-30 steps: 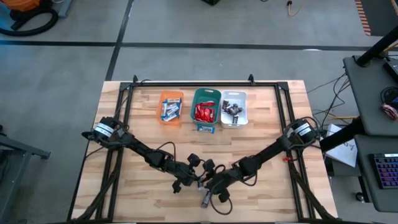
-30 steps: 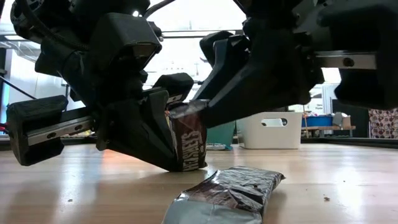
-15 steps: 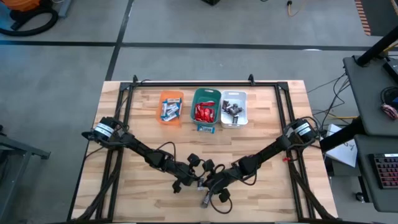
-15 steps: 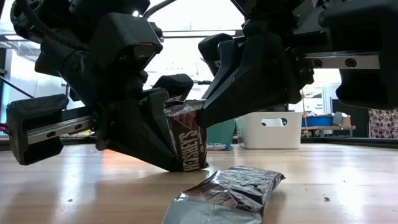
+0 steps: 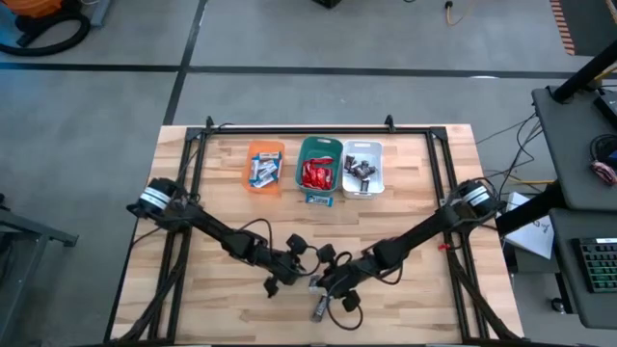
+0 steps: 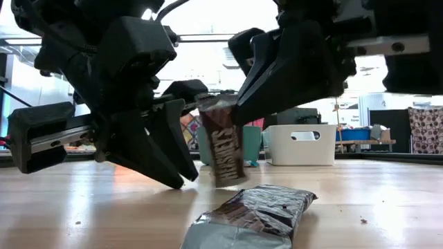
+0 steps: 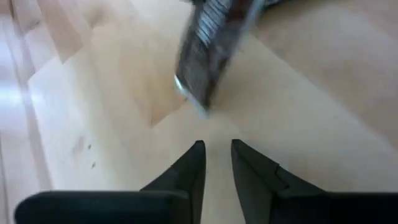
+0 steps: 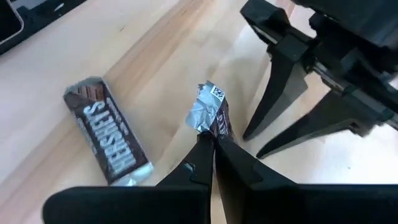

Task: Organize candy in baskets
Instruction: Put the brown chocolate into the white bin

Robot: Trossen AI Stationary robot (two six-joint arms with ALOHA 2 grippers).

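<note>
Your right hand (image 8: pixel 208 144) pinches a dark candy bar (image 6: pixel 223 142) by its crimped end above the worktop (image 6: pixel 387 200); the left hand (image 7: pixel 216 163) stands slightly apart beside it. The dark, crinkly wrapper looks slippery, so grip the seam.

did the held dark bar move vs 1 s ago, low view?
Yes. The dark bar, pinched by the right gripper, has lifted clear of the table and shifted toward the white basket.

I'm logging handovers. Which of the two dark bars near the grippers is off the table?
The dark bar hanging upright, pinched at its top by the right gripper; the other bar lies flat on the table.
</note>
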